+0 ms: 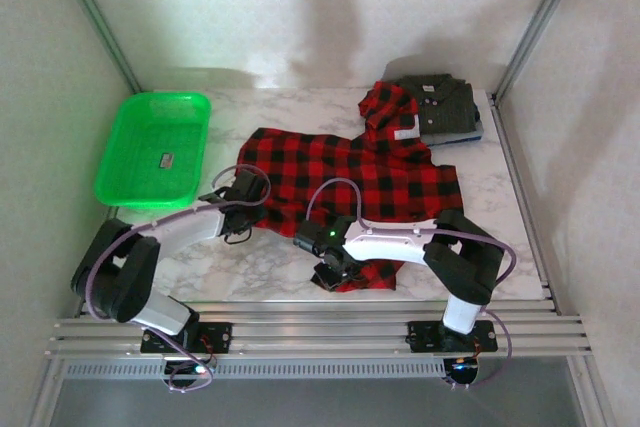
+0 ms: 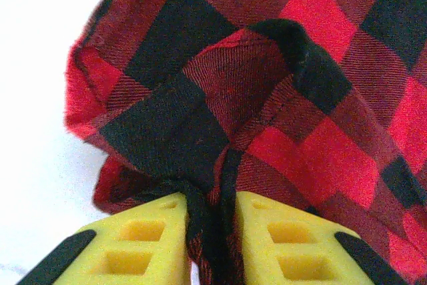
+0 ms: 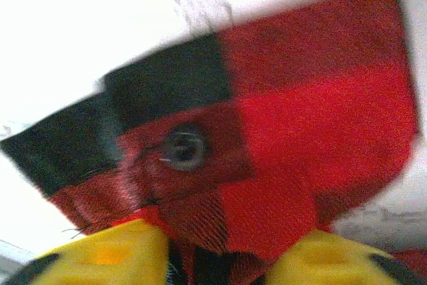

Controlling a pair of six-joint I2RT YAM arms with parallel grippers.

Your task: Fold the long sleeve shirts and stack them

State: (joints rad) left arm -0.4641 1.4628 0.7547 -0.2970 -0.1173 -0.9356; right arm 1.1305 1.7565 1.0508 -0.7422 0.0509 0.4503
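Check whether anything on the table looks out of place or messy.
Nothing spilled or damaged. The plaid shirt lies rumpled and askew, its collar end bunched against the folded grey shirt. The left gripper pinches its fabric and the right gripper is closing on it.

A green plastic basket (image 1: 135,175) sits at the far left corner of the table (image 1: 265,265), hard against the left edge, its long sides running from near to far. On its floor, about the middle, lies a small dark tag (image 1: 167,159); what is printed on it is too small to read. The table top is white stone-look with grey veins. Along its near edge a set of silver aluminium rails (image 1: 320,319) runs from side to side. A metal post rises from the far left corner (image 1: 100,22) and another from the far right corner (image 1: 540,17), with plain white wall panels (image 1: 320,7) behind and beside them.
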